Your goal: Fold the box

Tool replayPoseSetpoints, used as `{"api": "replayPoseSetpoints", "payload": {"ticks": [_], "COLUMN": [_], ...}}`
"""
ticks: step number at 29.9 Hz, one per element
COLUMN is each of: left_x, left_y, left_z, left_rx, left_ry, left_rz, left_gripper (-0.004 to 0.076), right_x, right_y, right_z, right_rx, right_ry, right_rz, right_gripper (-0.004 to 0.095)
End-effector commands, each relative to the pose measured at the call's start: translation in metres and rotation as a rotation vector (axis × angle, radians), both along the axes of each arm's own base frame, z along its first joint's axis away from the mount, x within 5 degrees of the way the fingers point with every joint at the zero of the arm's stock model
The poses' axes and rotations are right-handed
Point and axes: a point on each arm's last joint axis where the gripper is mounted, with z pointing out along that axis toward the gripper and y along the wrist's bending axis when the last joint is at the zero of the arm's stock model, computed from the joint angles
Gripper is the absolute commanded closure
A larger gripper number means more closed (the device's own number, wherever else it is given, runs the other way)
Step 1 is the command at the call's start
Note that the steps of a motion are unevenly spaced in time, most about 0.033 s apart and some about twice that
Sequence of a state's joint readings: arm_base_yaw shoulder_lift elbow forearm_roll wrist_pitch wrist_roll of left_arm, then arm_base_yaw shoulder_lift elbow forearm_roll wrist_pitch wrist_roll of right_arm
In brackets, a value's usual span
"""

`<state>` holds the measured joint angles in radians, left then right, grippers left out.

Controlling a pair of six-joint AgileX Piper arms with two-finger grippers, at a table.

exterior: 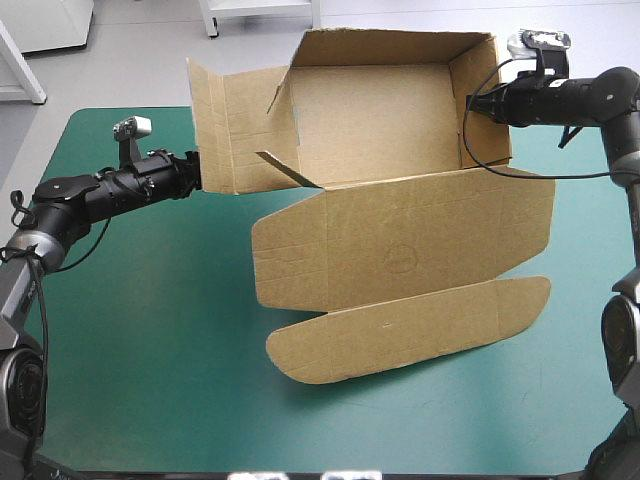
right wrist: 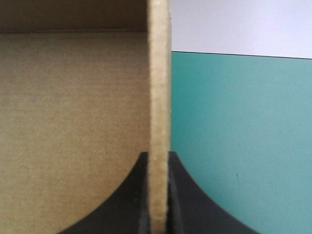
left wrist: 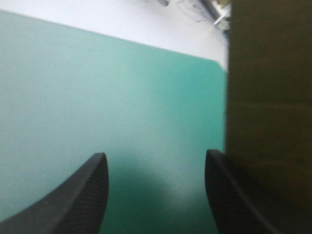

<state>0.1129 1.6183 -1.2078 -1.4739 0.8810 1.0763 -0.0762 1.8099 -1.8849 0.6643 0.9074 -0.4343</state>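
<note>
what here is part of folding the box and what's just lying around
Job:
box
right gripper, shut on the box's wall
left gripper, open beside the box

Lying about:
cover, just the surface underneath

The brown cardboard box [exterior: 390, 120] sits at the far side of the teal-green worktop [exterior: 150, 300]. It is half made. It looks like an open tray, and you can see its flat floor inside. The back wall [exterior: 390, 47] and the right wall [exterior: 485, 100] stand up. The left side flap [exterior: 235, 125] is not tucked in; it sticks out to the left, and a small pointed tab [exterior: 290, 168] juts from its lower part. The big lid [exterior: 420, 240] is open and reaches toward the near edge. A long flap with round ends [exterior: 410, 330] hangs off the lid's front. The right wall's thin edge [right wrist: 158, 97] is pinched between the black fingers of the right gripper [right wrist: 158, 158].
</note>
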Motion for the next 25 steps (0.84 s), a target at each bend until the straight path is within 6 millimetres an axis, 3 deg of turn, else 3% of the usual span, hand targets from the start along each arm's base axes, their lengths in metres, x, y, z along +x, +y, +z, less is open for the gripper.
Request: {"api": "replayPoseSetpoints", "payload": {"ticks": [1,9,25], "left_x": [-0.009,-0.014,-0.022], "left_y": [-0.021,-0.047,-0.059], "left_z": [0.038,0.046,0.083], "left_rx": [-0.159,-0.242,-0.348], "left_ry": [-0.147,-0.182,-0.273], "left_rz": [-0.06,-0.132,-0.266], "left_gripper": [0.0301,0.0301,0.0301], "right_x": [-0.017,-0.017,-0.017], "right_y": [0.003,0.002,0.0], "right_z": [0.039,0.037,0.036], "right_rx": [0.065,0.049,0.013], "right_ry": [-0.125,-0.114,-0.113], "right_rz": [-0.016,-0.01,-0.026], "right_gripper": [0.0921,0.0921,0.0921]}}
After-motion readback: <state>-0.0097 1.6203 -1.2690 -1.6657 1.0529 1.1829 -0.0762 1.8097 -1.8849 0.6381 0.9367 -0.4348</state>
